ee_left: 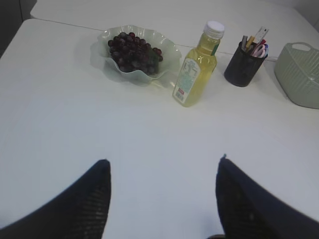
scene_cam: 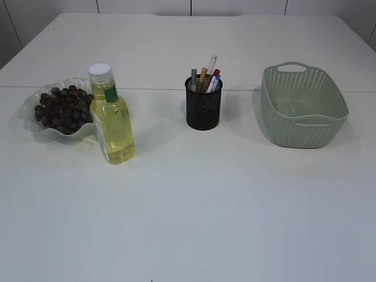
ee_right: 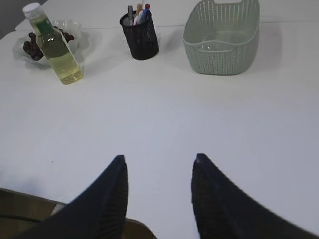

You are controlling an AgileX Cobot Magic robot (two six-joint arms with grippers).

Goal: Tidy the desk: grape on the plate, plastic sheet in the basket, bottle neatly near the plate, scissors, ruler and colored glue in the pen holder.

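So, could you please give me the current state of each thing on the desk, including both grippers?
Grapes: piled on the plate.
Plate: holding the grapes.
Bottle: upright, capped, right beside the plate.
Pen holder: upright, filled with stationery.
Basket: upright; contents unclear.
Left gripper: open, empty, above bare table.
Right gripper: open, empty, above bare table.

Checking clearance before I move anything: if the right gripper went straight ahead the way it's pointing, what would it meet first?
Probably bare table first, since the right gripper, jaws open and empty, looks angled downward. Carried on above the surface, its line runs roughly toward the pen holder and basket, though depth is hard to judge.
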